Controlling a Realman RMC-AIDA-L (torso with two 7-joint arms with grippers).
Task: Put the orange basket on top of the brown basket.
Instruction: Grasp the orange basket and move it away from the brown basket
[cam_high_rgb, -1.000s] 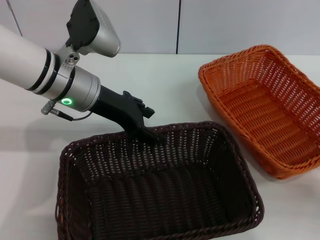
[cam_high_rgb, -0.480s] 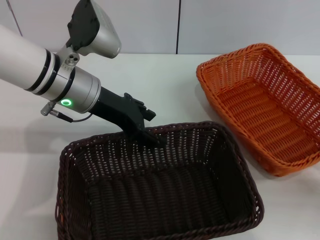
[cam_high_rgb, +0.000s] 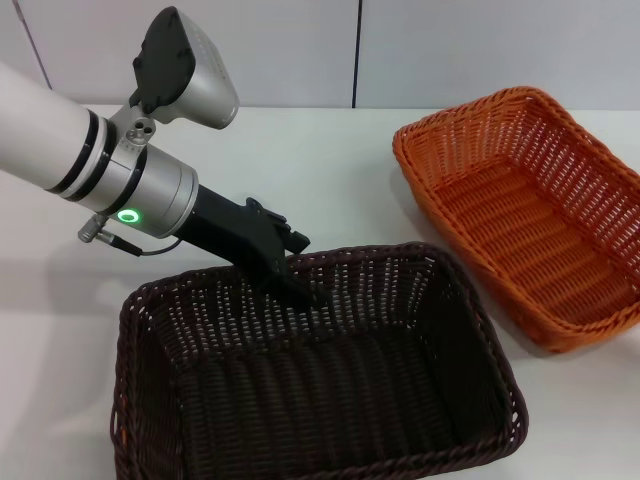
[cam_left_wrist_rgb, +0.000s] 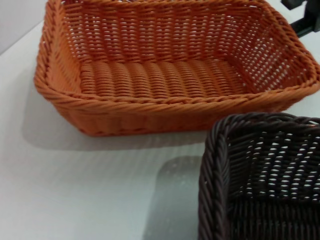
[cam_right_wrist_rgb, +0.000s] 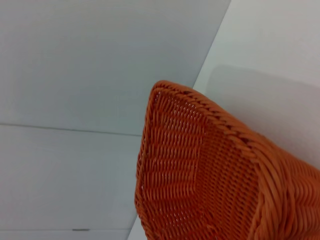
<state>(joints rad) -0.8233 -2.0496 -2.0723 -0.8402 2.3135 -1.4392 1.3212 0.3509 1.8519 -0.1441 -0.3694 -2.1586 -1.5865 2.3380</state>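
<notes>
— Across the lower middle of the head view, what sits on the white table (cam_high_rgb: 330, 170)?

— That is the brown basket (cam_high_rgb: 320, 400), very dark, rectangular, with a braided rim, filling the bottom centre and cut off by the lower edge. Its inside holds nothing.

— And the orange basket (cam_high_rgb: 530, 215)?

— Right side of that view, from upper centre-right down to the right edge. It rests on the table, apart from the brown basket, with a strip of white surface between their near corners. The left wrist view shows the same gap: the orange basket (cam_left_wrist_rgb: 175, 75) across the upper part, a corner of the brown basket (cam_left_wrist_rgb: 260, 175) at lower right.

— Where is the left gripper (cam_high_rgb: 295, 285)?

— It comes in from the upper left on a silver arm with a green ring light, and its black fingers reach down at the far rim of the brown basket, at or just inside the woven wall. They stand apart, but whether they pinch the rim or only sit against it I cannot tell.

— Is the right gripper visible?

— Not in the head view. At the top right corner of the left wrist view a dark piece (cam_left_wrist_rgb: 302, 17) shows just beyond the orange basket's far rim; what it is stays unclear. The right wrist view shows only the orange basket (cam_right_wrist_rgb: 200, 190) close up, lower right, with a pale wall behind.

— So its grip?

— Cannot be judged.
</notes>
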